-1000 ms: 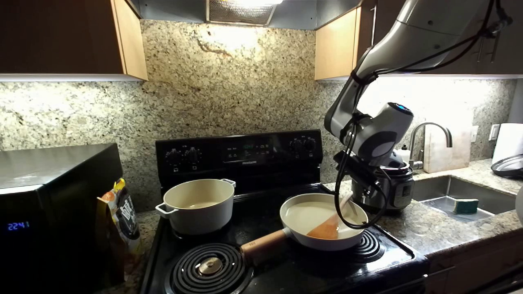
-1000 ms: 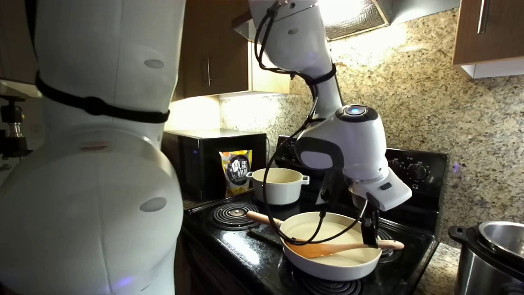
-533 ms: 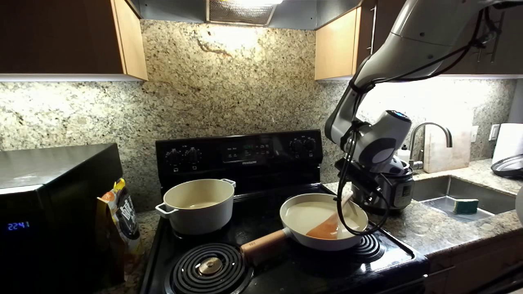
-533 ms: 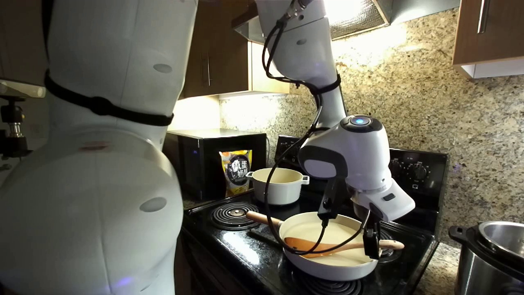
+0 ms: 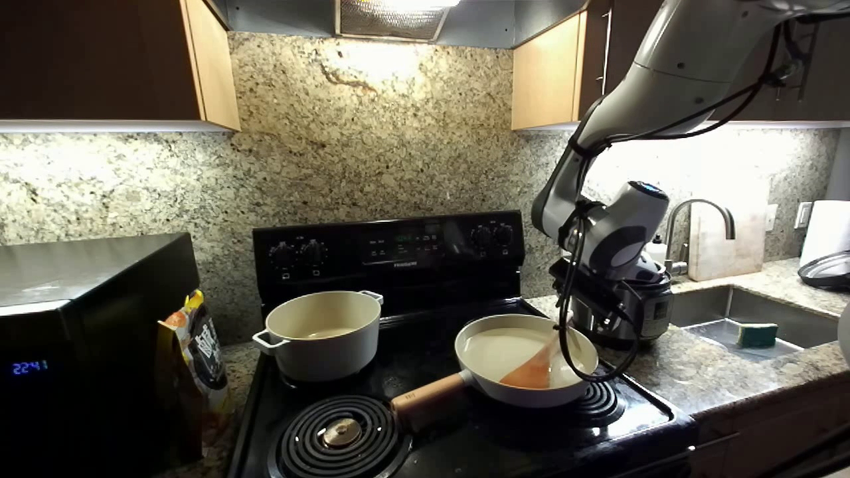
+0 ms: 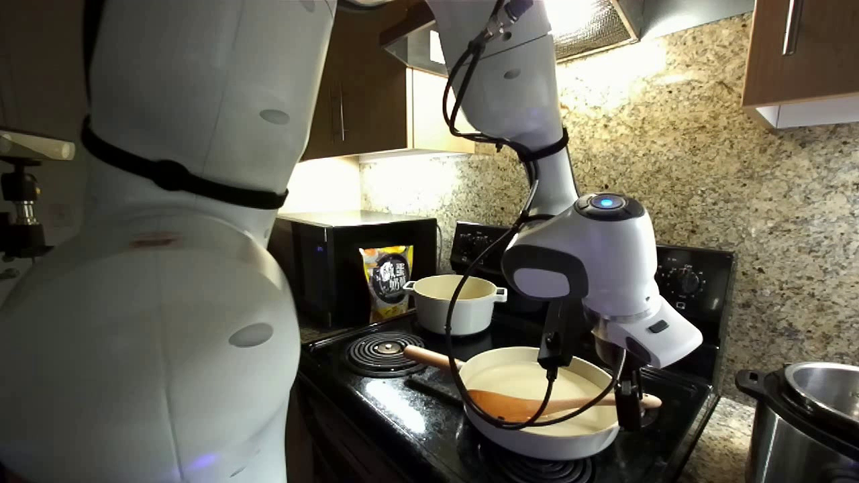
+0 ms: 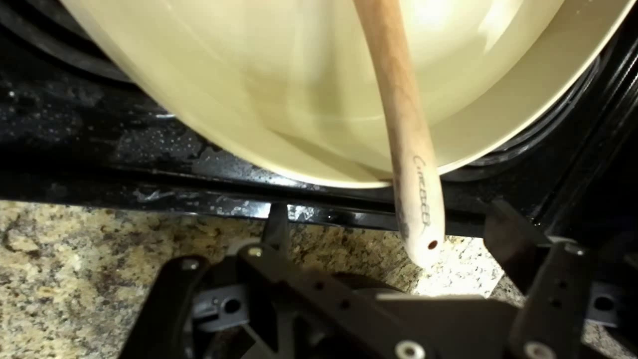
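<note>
My gripper (image 7: 388,218) is open at the handle end of a wooden spatula (image 7: 401,109). In the wrist view the handle's tip, with a small hole, shows between the two black fingers, with a gap on each side. In an exterior view the gripper (image 6: 629,404) is down by the handle end, and one finger hides part of the handle. The spatula's orange-brown blade (image 6: 500,405) rests in a cream frying pan (image 6: 537,445), and its handle leans over the pan's rim. The pan (image 5: 524,396) stands on the black stove with its wooden handle pointing away from the gripper.
A white pot (image 5: 325,355) stands on the rear burner. A pressure cooker (image 6: 782,429) is on the counter near the gripper. A snack bag (image 6: 389,282) leans at the microwave (image 6: 315,268). The sink holds a sponge (image 5: 757,335). The arm's cable loop (image 6: 463,396) hangs over the pan.
My gripper has moved down and, in an exterior view, to the right, along the spatula handle toward its end. The spatula and pan stay almost where they were.
</note>
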Motion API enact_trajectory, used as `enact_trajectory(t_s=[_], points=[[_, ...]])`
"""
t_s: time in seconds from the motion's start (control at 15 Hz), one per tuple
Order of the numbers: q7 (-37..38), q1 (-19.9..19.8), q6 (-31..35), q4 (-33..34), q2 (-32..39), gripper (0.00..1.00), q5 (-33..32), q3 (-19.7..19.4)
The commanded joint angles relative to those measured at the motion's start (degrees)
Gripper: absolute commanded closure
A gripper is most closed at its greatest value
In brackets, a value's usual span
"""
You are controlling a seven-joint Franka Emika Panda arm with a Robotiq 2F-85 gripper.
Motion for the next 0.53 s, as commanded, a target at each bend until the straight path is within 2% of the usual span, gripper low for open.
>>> enact_trajectory(t_s=[0.0,0.47], points=[[0.5,0.3,-0.8,-0.4,-0.4,0.00,-4.4,-2.0],[2.6,2.3,-2.1,-1.5,-1.7,0.00,-13.1,-6.2]])
